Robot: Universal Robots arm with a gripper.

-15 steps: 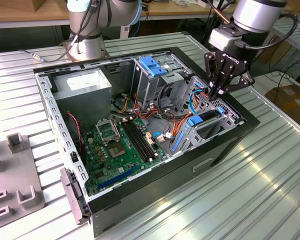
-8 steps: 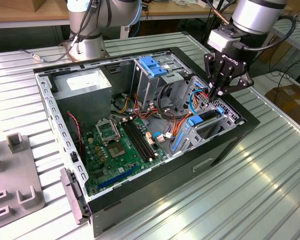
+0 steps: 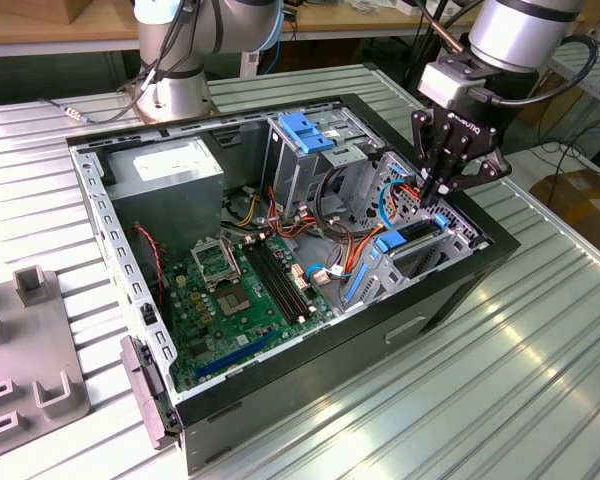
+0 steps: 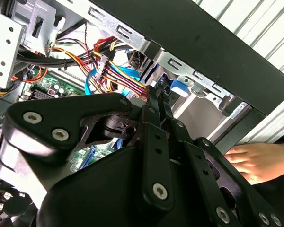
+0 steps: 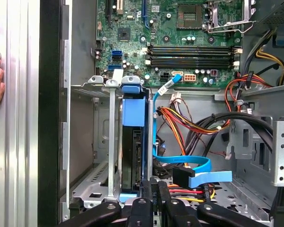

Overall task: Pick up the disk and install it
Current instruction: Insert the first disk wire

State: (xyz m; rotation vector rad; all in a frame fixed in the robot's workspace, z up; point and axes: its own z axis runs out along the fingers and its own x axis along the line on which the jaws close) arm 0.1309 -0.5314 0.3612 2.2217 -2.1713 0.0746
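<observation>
Your disk (image 5: 132,156) sits upright in its bay. Gripper (image 5: 154,187) fingers together at its edge. Full seating unconfirmed

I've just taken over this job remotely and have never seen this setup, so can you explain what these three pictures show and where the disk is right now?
The exterior view looks from off the arm at an open computer case lying on a ribbed metal table. A robot arm reaches down into the case, ending in a black gripper at the corner on the exterior view's right.

The two wrist views come from cameras riding on the arm, so the black gripper links fill their foreground. In the first wrist view the gripper has its fingers close together at the end of the disk, which stands on edge between blue rails in a metal bay. Whether it is fully seated I cannot tell. Beside it run coloured cables, with the green circuit board beyond.

A person's hand rests outside the case wall in the second wrist view.
</observation>
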